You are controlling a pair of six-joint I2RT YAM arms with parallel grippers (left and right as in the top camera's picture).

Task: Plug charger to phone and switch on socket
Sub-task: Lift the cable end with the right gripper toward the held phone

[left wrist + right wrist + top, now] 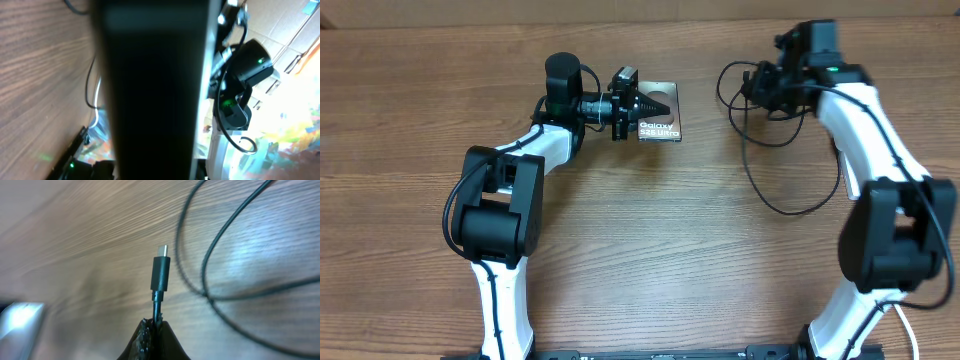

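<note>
Plug (160, 272) pokes out past the right gripper (152, 327), fingers clamped on the cable (220, 235) just behind it, near the table's (620, 250) far edge, right of centre. Phone (662, 125) at mid far edge, left gripper (645, 103) closed on its left end. Plug's path runs leftward to the phone's free near edge; port not visible

Brown wood-grain table (650, 250) — evenly lit
</note>
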